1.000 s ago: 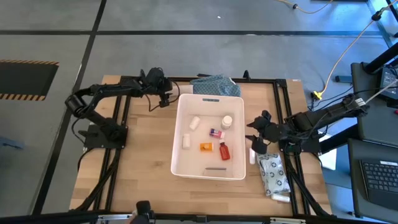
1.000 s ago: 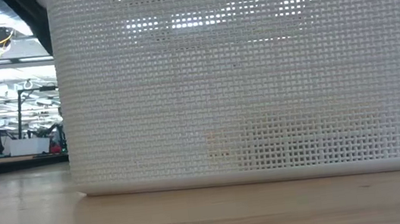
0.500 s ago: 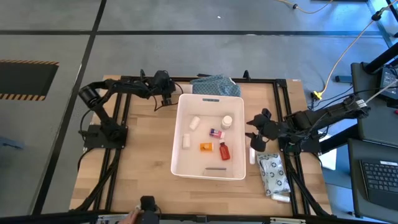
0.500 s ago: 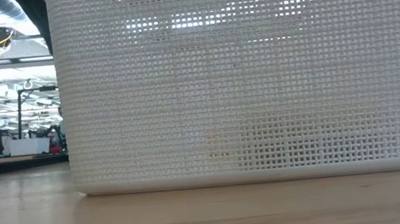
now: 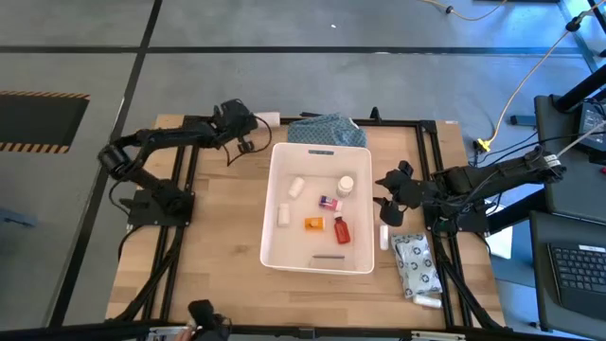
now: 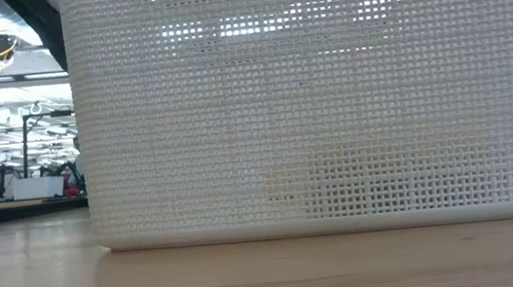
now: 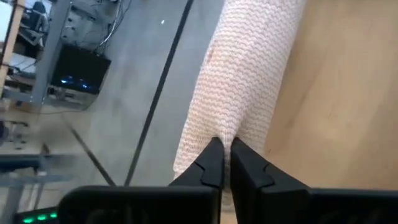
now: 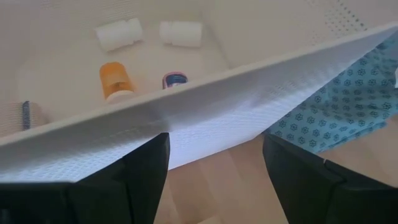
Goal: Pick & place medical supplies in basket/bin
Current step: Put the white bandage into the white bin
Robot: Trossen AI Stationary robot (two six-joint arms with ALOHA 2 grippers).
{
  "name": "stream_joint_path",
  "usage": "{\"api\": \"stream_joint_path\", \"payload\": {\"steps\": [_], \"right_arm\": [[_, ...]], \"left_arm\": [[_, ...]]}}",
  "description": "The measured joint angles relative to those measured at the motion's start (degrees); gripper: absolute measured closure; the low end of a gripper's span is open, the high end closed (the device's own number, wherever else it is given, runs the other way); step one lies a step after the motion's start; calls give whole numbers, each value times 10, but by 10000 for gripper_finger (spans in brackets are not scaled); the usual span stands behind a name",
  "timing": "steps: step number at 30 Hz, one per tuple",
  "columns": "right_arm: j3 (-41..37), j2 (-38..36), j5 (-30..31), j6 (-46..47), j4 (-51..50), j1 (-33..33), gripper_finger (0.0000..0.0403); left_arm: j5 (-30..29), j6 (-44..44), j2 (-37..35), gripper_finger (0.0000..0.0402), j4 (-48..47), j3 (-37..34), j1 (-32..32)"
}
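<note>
I see left gripper closed on end of white knitted roll, beside bin | right gripper open, empty | bottles inside bin

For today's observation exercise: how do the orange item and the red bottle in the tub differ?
The orange item is squat and lies mid-tub; the red bottle is longer and slimmer, lying nearer the tub's right wall. Orange versus red in colour. Both rest on the floor of the white tub, ungripped.

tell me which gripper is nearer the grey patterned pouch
Right. The right gripper hovers just beyond the grey patterned pouch, beside the tub. The left gripper is across the tub, near the tub's back-left corner.
</note>
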Motion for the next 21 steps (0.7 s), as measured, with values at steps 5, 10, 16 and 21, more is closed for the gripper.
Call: {"api": "stream_joint_path", "payload": {"steps": [5, 10, 16, 21], "right_arm": [[0, 0, 0, -19, 0, -7, 144], [0, 0, 0, -33, 0, -15, 144], [0, 0, 0, -45, 0, -24, 144], [0, 0, 0, -68, 3, -31, 144]], "left_arm": [[52, -61, -98, 396, -61, 0, -1], [129, -139, -214, 397, -68, 0, -3], [257, -269, -338, 397, 17, 0, -3], [491, -408, -381, 397, 119, 1, -22]]}}
